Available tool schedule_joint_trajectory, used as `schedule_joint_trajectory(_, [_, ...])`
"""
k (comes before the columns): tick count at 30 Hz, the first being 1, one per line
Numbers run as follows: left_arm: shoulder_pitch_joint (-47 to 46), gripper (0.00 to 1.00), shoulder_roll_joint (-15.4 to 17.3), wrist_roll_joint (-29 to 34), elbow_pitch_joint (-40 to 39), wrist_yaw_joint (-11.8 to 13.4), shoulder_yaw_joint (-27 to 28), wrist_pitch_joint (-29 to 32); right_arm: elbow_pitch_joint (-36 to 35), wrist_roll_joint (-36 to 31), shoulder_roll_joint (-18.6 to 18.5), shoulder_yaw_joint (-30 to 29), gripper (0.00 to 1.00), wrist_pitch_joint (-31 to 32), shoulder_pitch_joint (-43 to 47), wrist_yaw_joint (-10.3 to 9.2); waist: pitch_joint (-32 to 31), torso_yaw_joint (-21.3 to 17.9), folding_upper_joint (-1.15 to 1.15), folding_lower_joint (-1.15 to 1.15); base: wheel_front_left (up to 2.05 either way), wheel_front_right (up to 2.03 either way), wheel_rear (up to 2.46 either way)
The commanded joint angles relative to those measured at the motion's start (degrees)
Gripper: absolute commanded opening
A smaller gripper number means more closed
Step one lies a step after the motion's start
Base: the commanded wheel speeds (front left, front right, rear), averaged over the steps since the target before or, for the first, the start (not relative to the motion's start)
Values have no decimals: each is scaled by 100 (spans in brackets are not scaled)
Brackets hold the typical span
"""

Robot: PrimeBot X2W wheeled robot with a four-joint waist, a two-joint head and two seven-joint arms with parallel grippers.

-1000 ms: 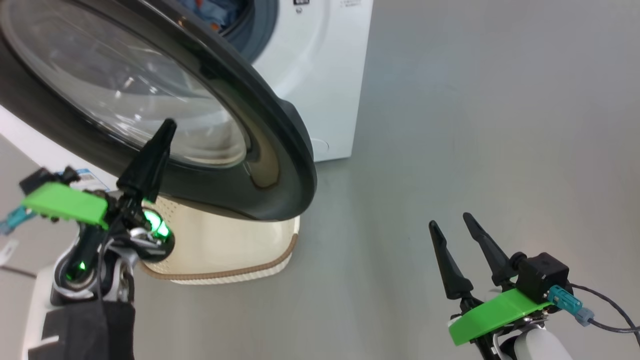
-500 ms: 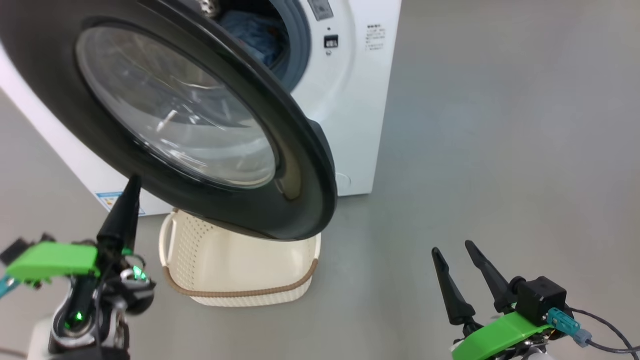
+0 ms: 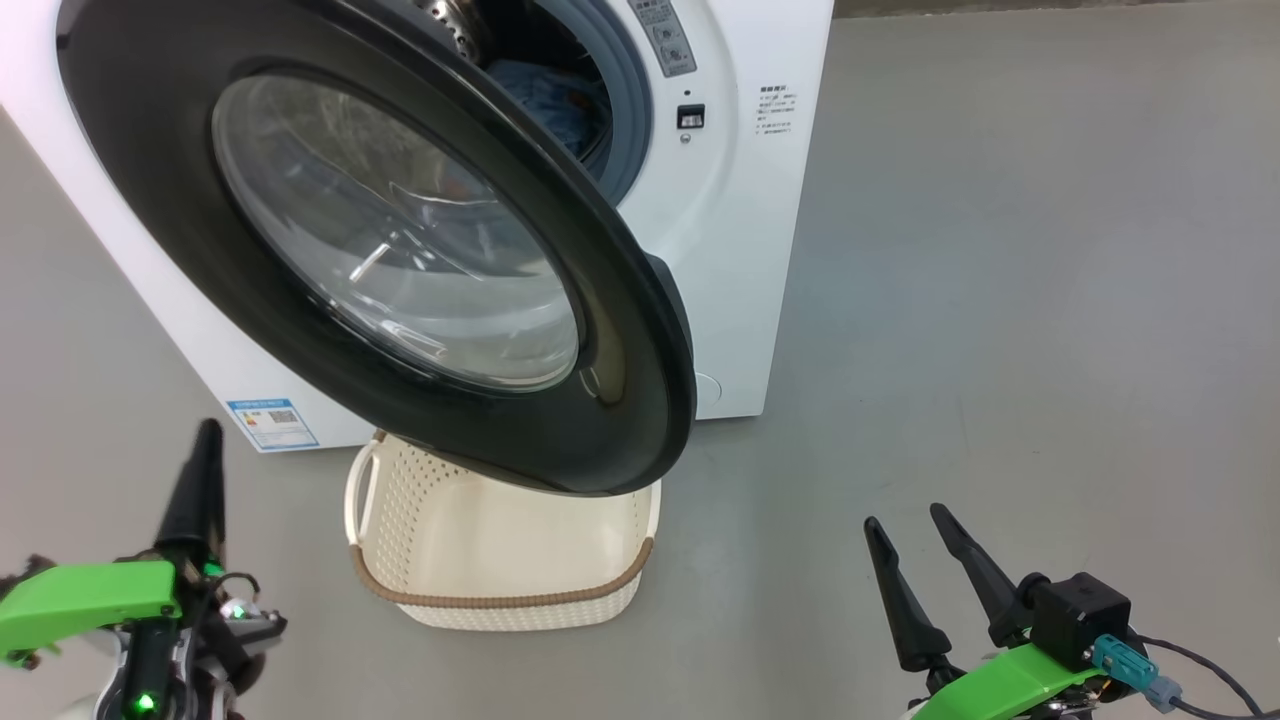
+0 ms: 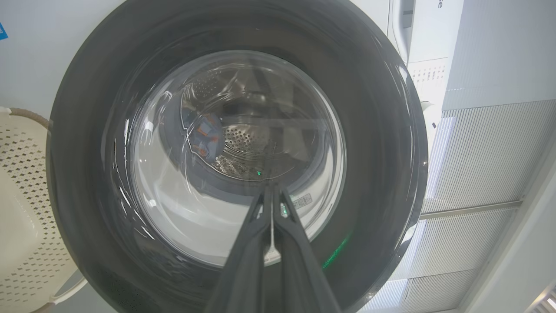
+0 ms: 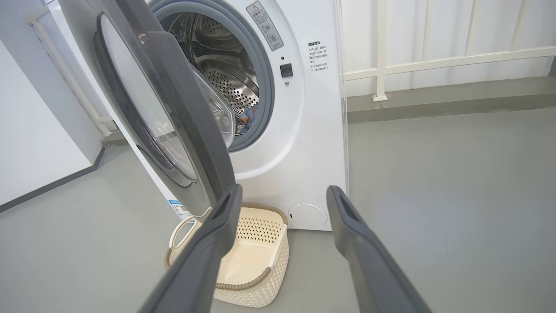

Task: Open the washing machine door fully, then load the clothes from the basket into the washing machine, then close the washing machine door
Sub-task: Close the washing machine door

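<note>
Showing left gripper (image 3: 208,432) pinched shut on nothing, apart from the half-open washing machine door (image 3: 400,260) overhanging the empty basket (image 3: 500,600), drawing back from the door; right gripper (image 3: 905,515) splayed wide, idle; clothes (image 3: 555,100) already inside the washing machine (image 3: 740,250), blue fabric visible.

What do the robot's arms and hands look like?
The left hand and right hand each have two long, tapered black fingers mounted on a bright green plate. The right wrist carries a black box with a teal cable plug. The left wrist is silvery metal with a small green light.
</note>
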Motion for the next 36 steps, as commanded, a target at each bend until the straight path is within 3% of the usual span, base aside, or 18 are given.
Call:
schedule_joint_trajectory(1, [-42, 32, 178, 138, -232, -41, 194, -88, -145, 85, 14, 139, 100, -70, -41, 9, 8, 2, 0, 0, 0, 0, 0])
schedule_joint_trajectory(2, [-24, 84, 179, 164, -273, -41, 203, -155, -153, 80, 14, 134, 100, -70, -40, 9, 11, 3, 0, 0, 0, 0, 0])
schedule_joint_trajectory(3, [-9, 100, 178, 153, -306, -41, 216, -199, -161, 80, 14, 129, 100, -70, -37, 9, 15, 4, 0, 0, 0, 0, 0])
schedule_joint_trajectory(11, [117, 100, 462, 978, -537, -41, 24, -979, -201, 67, 14, 106, 100, -70, -39, 9, 74, -3, 0, 0, 0, 0, 0])
schedule_joint_trajectory(20, [252, 100, 1071, 2268, -543, -41, -580, -2001, -272, 28, 14, 119, 100, -70, -75, 9, 113, 0, 0, 0, 0, 0, 0])
schedule_joint_trajectory(27, [333, 100, 1429, 4063, -428, -8, -751, -2230, -299, 8, 14, 125, 100, -70, -79, 9, 149, 8, 0, 0, 0, 0, 0])
schedule_joint_trajectory(36, [726, 100, 1239, 6104, -740, 188, -475, -2237, -311, 0, 14, 121, 100, -70, -106, 9, 192, -11, 0, 0, 0, 0, 0])
